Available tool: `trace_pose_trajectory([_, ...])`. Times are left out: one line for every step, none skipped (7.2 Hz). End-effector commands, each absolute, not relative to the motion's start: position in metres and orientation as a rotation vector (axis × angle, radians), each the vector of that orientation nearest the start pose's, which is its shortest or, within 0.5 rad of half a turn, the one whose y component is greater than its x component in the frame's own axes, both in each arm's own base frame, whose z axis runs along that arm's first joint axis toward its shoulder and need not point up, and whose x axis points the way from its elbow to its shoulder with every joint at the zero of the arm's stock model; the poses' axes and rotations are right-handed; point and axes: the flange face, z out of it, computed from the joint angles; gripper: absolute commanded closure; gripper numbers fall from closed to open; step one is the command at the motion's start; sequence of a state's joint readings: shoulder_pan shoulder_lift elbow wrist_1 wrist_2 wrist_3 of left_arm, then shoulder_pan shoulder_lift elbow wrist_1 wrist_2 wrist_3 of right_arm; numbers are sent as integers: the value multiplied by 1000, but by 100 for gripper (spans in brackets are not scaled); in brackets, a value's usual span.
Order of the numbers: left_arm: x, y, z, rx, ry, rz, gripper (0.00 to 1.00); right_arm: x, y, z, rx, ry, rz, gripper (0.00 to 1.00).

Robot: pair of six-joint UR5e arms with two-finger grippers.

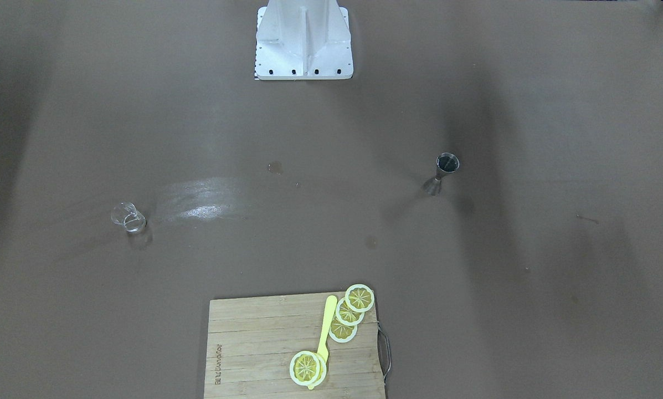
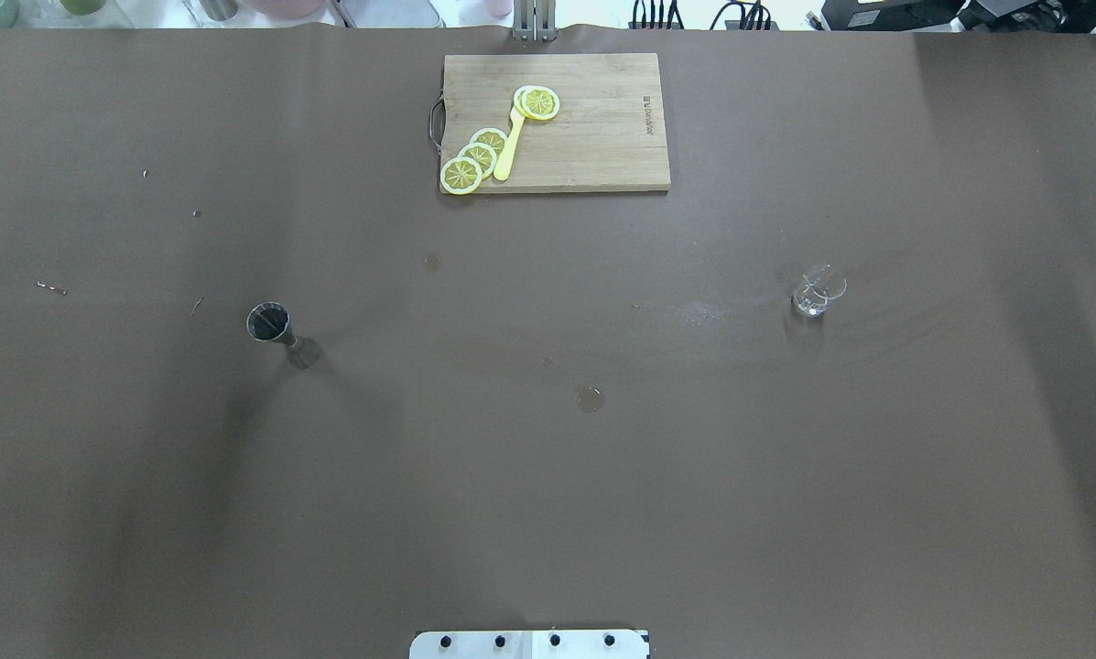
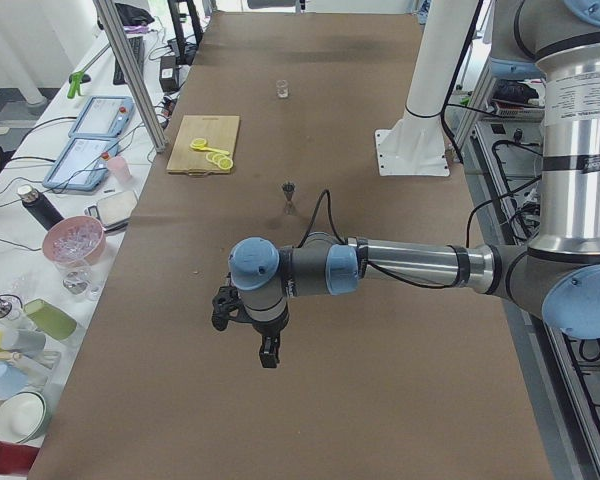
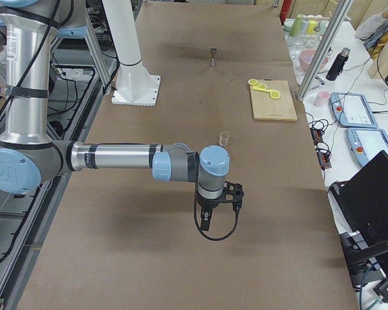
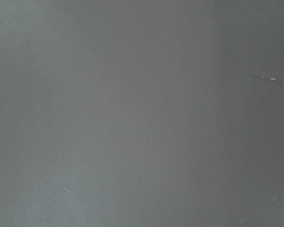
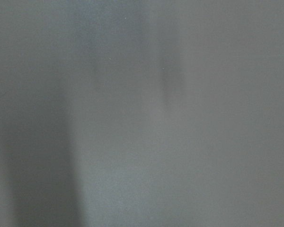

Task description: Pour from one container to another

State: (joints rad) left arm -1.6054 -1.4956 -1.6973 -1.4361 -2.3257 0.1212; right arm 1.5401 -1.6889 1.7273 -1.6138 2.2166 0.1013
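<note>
- Left gripper (image 3: 268,357): you see it only in the left side view, on the near arm. It points down over bare table (image 3: 380,400). You cannot tell whether its fingers are apart or together.
- Right gripper (image 4: 205,223): it shows only in the right side view, also pointing down above the table. Its finger state likewise cannot be told.
- Wrist cameras: both give you only blurred brown tabletop.
- Overhead and front views: no arm appears in either. The white base mount (image 1: 303,39) is cut off at the frame edge.
- Glass cup (image 2: 818,291): small, clear and colourless with a thick base. It stands upright on the robot's right side. It is hard to pick out against the brown, and it may hold a little liquid, though glare leaves that uncertain.
- Jigger (image 2: 277,331): grey metal, hourglass-shaped and upright on the robot's left side, well apart from the glass cup. The inside of its upper cone reads dark.
- Cutting board (image 2: 593,137): wooden, at the operators' edge, bearing lemon slices (image 2: 479,156) and a yellow utensil (image 2: 508,146). The front view crops it.
</note>
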Motion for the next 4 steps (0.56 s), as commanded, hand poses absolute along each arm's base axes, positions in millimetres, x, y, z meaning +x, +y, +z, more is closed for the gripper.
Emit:
trace_pose_trajectory([-81,-441,661,21,754,3,1,60,-443,650,-47,-644,70,0])
trace_pose_trajectory([-80,-441,661,36,754,4,1,60,-443,650,-47,-644,70,0])
trace_pose_trajectory([-79,-441,662,34,754,5,1,60,-443,649,-46,-646,69,0])
trace_pose_trajectory([-79,-442,664,30,753,5,1,60,-443,649,-47,-646,70,0])
